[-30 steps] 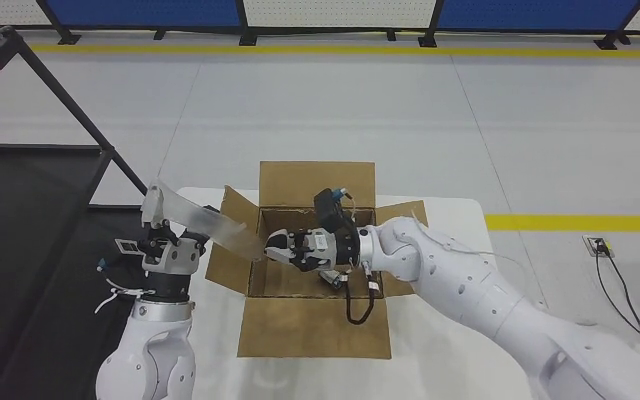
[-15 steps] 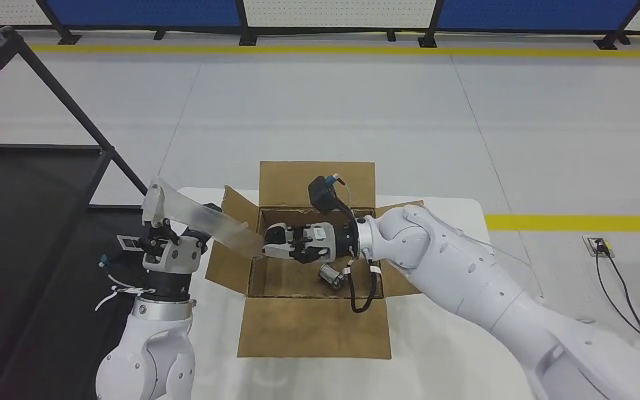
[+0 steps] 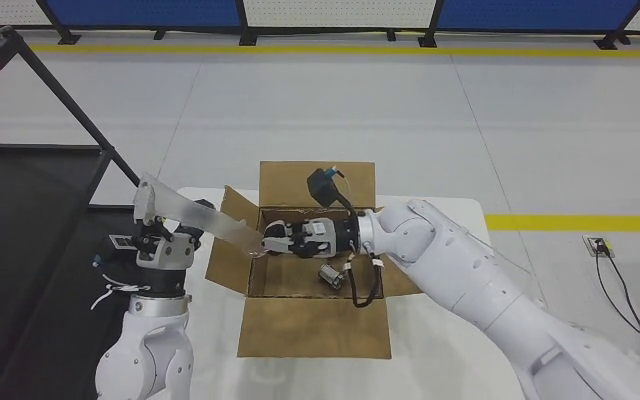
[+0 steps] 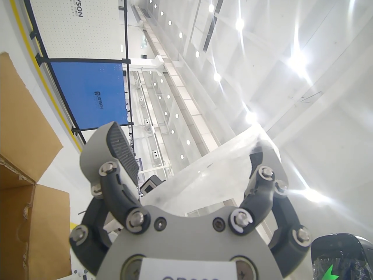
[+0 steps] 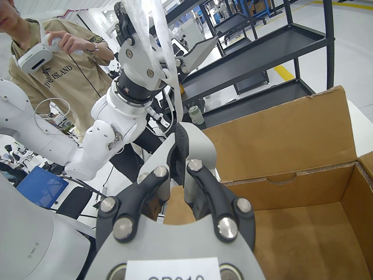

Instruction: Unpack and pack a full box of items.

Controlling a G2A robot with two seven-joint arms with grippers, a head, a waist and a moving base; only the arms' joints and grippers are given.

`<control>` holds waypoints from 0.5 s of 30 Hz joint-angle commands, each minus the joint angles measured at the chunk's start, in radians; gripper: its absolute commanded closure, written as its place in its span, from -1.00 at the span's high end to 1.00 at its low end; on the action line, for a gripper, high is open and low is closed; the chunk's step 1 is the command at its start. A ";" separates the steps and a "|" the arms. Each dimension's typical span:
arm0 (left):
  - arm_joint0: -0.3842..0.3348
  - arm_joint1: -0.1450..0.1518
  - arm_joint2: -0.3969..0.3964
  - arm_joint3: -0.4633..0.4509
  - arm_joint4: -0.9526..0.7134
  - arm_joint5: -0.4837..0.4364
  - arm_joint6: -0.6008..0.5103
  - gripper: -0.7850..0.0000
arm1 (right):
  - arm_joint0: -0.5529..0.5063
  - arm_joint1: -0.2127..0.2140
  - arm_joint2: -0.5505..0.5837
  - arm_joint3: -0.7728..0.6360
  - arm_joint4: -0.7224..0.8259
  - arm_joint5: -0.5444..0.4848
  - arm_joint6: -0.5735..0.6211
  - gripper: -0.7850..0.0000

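Clear film (image 3: 200,216) — looks thin, limp, slippery; best pinched at an edge | right gripper (image 5: 182,141) jaws clamped on its end over box (image 3: 315,185) | left gripper (image 4: 186,147) jaws wide apart — film leaning on one.

A pale grey floor (image 3: 400,110) is seen all around the white bench (image 3: 212,335). Beyond the bench, a yellow line (image 3: 300,48) is painted across the floor, and behind it blue panels (image 3: 140,12) and a white perforated panel (image 3: 340,10) are stood on black feet (image 3: 428,41). To the left of the bench a black metal shelf rack (image 3: 50,200) is placed. To the right of the bench a second yellow line (image 3: 560,222) is painted, and a socket with a cable (image 3: 598,246) is laid near it. High above the bench, rows of ceiling lights (image 4: 239,24) are lit.
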 commanded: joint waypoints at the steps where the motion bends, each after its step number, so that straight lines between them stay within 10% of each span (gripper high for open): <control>1: -0.004 0.001 -0.003 0.009 0.004 -0.009 0.005 1.00 | -0.011 0.003 0.034 -0.009 0.004 0.000 0.030 -1.00; 15: -0.012 0.006 -0.016 0.026 -0.014 -0.015 0.013 1.00 | -0.068 0.017 0.222 -0.001 -0.234 0.000 0.002 -1.00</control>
